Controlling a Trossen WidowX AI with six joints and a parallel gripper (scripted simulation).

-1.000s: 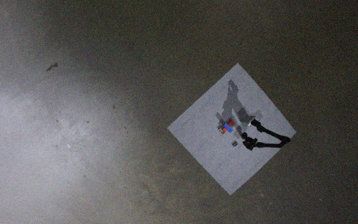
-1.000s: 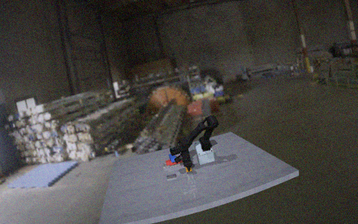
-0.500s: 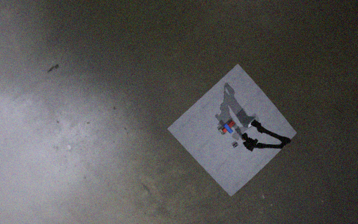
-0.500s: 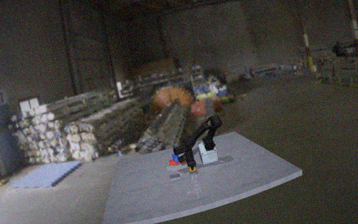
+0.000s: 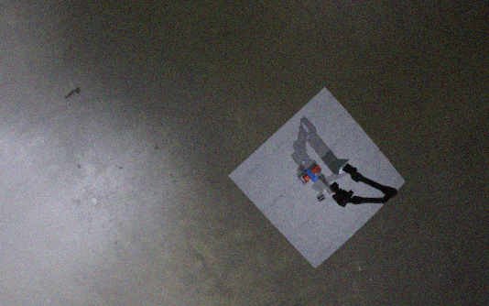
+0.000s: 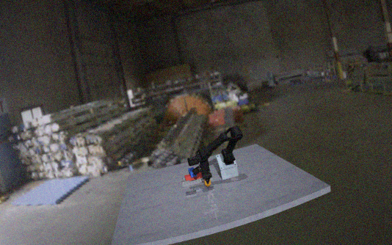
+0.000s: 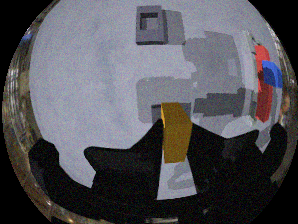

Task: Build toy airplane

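My black pincer (image 7: pixel 174 152) is clamped on a small yellow-orange block, the tail fin (image 7: pixel 174 132). From the wrist camera I see it as a plain upright slab, its lower end pinched between the dark fingers, above the pale grey worktop (image 7: pixel 80 76). In the exterior view the fin (image 6: pixel 208 182) shows as an orange speck at the pincer (image 6: pixel 206 180) tip, low over the worktop (image 6: pixel 257 183). Off to the right in the wrist view lies the long red fuselage (image 7: pixel 262 83) with the blue wing (image 7: pixel 272 75) across it. Farther ahead sits a small grey square frame (image 7: pixel 152 24), flat on the worktop.
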